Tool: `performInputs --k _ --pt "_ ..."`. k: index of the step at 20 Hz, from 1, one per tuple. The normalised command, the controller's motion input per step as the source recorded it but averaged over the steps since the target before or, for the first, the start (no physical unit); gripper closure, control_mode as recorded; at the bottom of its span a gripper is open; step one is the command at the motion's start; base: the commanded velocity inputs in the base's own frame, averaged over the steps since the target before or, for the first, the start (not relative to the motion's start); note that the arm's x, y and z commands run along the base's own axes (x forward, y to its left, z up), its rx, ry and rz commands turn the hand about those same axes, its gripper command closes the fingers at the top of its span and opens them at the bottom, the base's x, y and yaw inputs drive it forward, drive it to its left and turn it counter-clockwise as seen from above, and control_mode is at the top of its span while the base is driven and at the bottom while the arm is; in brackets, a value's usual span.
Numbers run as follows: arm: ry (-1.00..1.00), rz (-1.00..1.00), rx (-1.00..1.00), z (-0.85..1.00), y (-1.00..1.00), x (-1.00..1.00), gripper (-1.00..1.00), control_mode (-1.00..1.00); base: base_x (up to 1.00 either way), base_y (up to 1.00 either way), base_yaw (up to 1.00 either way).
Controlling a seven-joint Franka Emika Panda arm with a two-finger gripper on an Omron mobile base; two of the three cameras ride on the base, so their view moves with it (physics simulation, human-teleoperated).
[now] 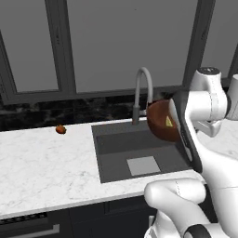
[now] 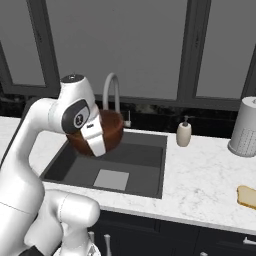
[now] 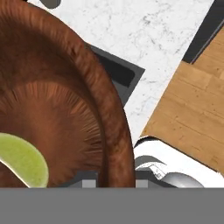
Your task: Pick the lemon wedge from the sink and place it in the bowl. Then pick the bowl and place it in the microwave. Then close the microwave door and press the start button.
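Note:
The reddish-brown bowl [image 1: 159, 122] [image 2: 114, 130] hangs tilted above the dark sink [image 1: 111, 145] [image 2: 146, 165], close to the curved faucet [image 1: 144, 80] [image 2: 112, 86]. My gripper [image 3: 114, 177] is shut on the bowl's rim [image 3: 118, 131], one finger inside and one outside. The yellow-green lemon wedge [image 1: 168, 122] [image 3: 22, 160] lies inside the bowl. In both base views the white hand covers part of the bowl and hides the fingers. The microwave and its door are out of view.
A small red-orange round object [image 1: 61, 129] lies on the marble counter left of the sink. Right of the sink stand a soap dispenser [image 2: 184, 134] and a grey canister [image 2: 245, 127], with a bread slice [image 2: 247, 196] near the front edge. Dark window frames rise behind.

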Motion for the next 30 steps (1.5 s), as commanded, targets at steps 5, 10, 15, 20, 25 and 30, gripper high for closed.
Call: performInputs --k 5,10,15,20,25,30 --pt "-0.24 -0.09 0.00 0.00 -0.14 -0.21 1.00 -1.00 0.00 0.00 0.00" --pt "-0.45 0.00 0.00 -0.01 0.00 -0.30 1.00 -1.00 0.00 0.00 0.00" --pt "-0.18 0.00 0.01 -0.11 0.00 -0.10 1.00 1.00 -0.01 0.00 -0.01" --pt "0.00 0.00 0.00 0.00 0.00 0.00 1.00 1.00 -0.13 -0.20 -0.12" --pt "0.00 0.00 0.00 0.00 0.00 0.00 1.00 1.00 -0.43 -0.52 -0.16" --pt "0.00 0.00 0.00 0.00 0.00 0.00 1.00 1.00 -0.47 -0.93 -0.35"
